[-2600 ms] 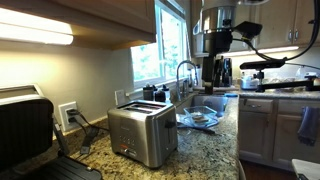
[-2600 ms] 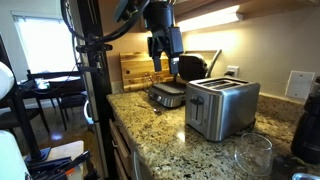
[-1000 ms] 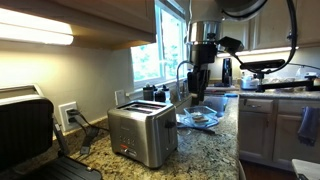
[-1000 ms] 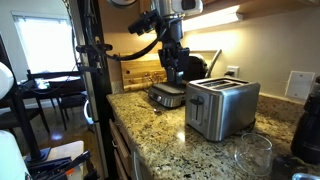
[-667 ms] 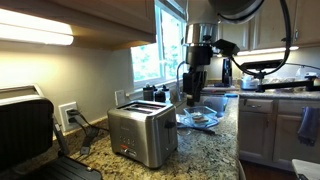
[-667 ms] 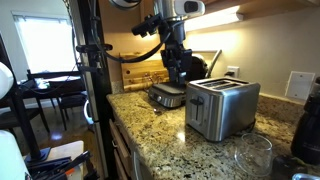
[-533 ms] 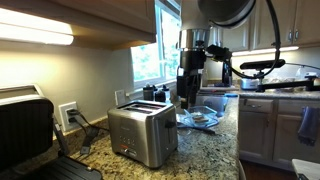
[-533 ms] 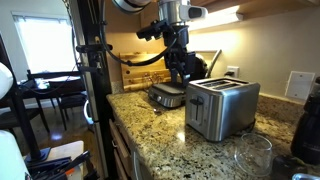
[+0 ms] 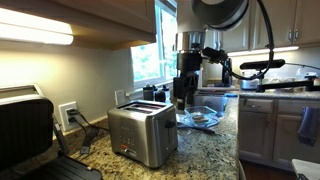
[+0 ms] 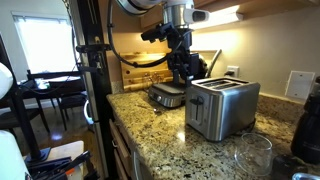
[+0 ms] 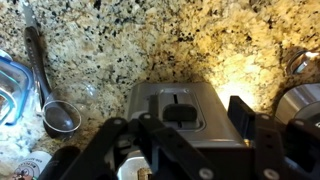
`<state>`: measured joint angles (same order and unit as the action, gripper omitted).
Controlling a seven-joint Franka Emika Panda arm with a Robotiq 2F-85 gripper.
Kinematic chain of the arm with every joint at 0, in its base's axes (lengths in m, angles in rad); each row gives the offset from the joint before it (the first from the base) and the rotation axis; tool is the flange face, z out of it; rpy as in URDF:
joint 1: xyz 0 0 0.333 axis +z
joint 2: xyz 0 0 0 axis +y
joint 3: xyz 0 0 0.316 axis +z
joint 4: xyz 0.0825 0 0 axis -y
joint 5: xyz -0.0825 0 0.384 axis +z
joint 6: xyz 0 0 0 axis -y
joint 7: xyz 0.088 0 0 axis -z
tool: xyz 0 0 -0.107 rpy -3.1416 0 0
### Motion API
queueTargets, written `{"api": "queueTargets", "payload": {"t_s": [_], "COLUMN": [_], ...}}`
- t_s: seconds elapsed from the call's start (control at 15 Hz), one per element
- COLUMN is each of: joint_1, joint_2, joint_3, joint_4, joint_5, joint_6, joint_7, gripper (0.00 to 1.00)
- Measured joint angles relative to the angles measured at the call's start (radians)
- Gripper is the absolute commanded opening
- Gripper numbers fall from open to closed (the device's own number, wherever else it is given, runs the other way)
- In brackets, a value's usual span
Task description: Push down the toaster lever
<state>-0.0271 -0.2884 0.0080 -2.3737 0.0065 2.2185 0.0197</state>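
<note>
The brushed steel toaster (image 9: 143, 135) stands on the granite counter; it also shows in an exterior view (image 10: 222, 107). In the wrist view the toaster (image 11: 205, 140) stands below me, end face toward the camera, with its black lever knob (image 11: 180, 113) raised in its slot. My gripper (image 11: 176, 128) is open, its jaws spread wide to either side of the lever end, with the right finger (image 11: 243, 116) past the toaster's edge. In both exterior views the gripper (image 9: 182, 102) (image 10: 188, 74) hangs a little above the toaster's lever end without touching it.
A black-and-silver hinged grill (image 9: 25, 130) (image 10: 168, 95) sits beside the toaster. A sink faucet (image 9: 185, 70) and a blue dish (image 9: 200, 117) lie beyond. A wooden board (image 10: 140, 68) leans on the wall. A metal scoop (image 11: 60, 115) lies on the granite. A glass (image 10: 250, 155) stands near the front.
The arm has swung from over the sink toward the toaster and come down; the gripper now hangs over the lever end. The jaws stay open. The toaster has not moved.
</note>
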Motion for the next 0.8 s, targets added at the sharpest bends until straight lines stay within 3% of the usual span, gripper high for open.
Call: {"api": "queueTargets", "payload": {"t_s": [0.13,0.67,0.73,0.8], "joint_1": [0.0,0.001,0.002,0.002], "joint_2": [0.002,0.058,0.074,0.089], "joint_3": [0.0,0.0,0.001,0.002], "joint_4": [0.0,0.001,0.002,0.005], "joint_5": [0.0,0.002,0.006,0.009], "joint_6": [0.0,0.079,0.098,0.113], "joint_7": [0.0,0.0,0.0,0.0], "gripper": [1.0,1.0,0.97,0.74]}}
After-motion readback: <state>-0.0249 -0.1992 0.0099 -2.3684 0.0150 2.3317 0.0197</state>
